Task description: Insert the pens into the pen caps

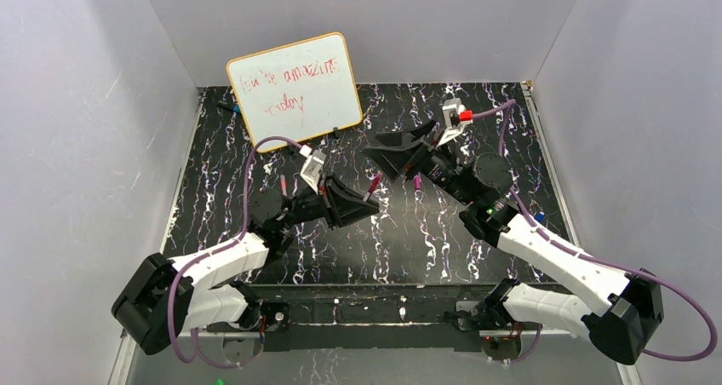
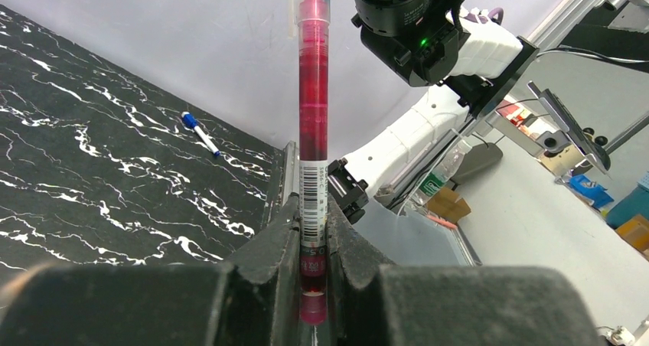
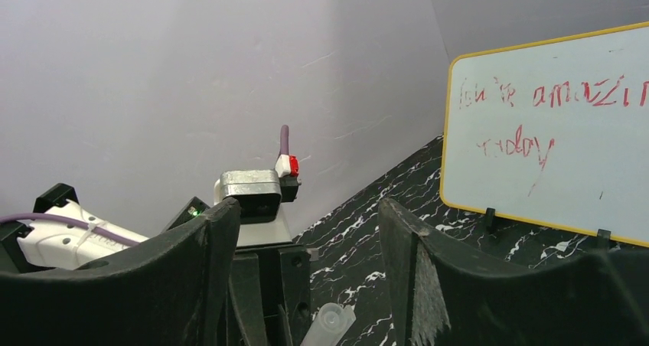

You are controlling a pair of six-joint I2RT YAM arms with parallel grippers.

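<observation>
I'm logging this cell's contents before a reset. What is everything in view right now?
pen: one, pink-red with a barcode label, upright in the left fingers.
blue-tipped markers: two; one lying by the right wall, one left of the whiteboard.
small pink pieces: two, on the table, one near each arm's fingers; too small to name.
whiteboard: one, yellow-framed, red writing, back left.
table: one, black with white veins.
left arm, right arm: white and black, purple cables, near edge.
left fingers: black, shut on the pen.
right fingers: black, open.
</observation>
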